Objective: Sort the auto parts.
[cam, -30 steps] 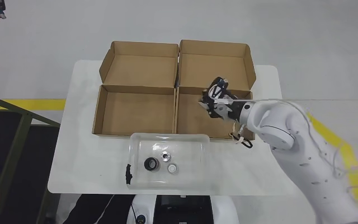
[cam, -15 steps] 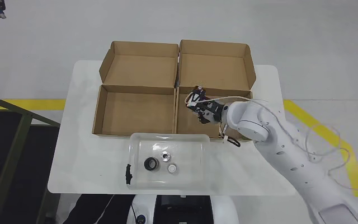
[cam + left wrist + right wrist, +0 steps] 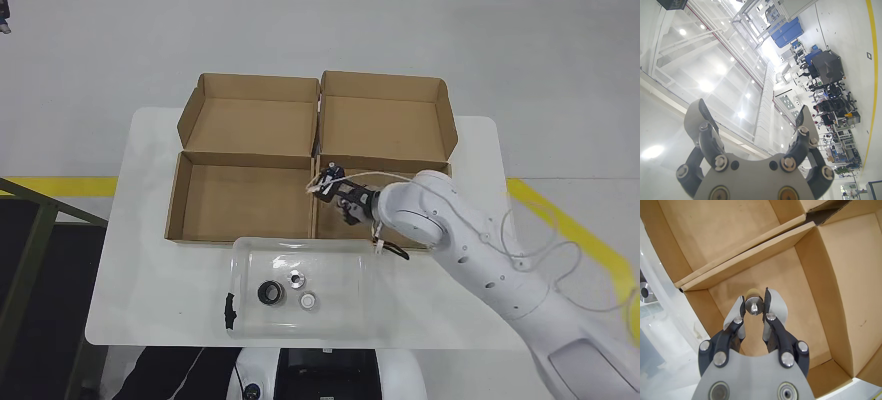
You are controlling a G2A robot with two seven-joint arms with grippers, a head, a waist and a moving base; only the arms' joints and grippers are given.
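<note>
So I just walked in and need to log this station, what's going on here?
The right gripper is shut on a small metal part, holding it over the right cardboard box, close to the wall shared with the left box. Three other pieces sit in the clear tray. The left gripper is open, empty.

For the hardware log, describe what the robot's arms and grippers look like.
The right arm is smooth, rounded white casing, with thin pale cables looping alongside it. The right gripper and left gripper match: two curved silver-grey fingers with black ribbed pads, black linkages with silver screw heads, and a grey metal base plate.
</note>
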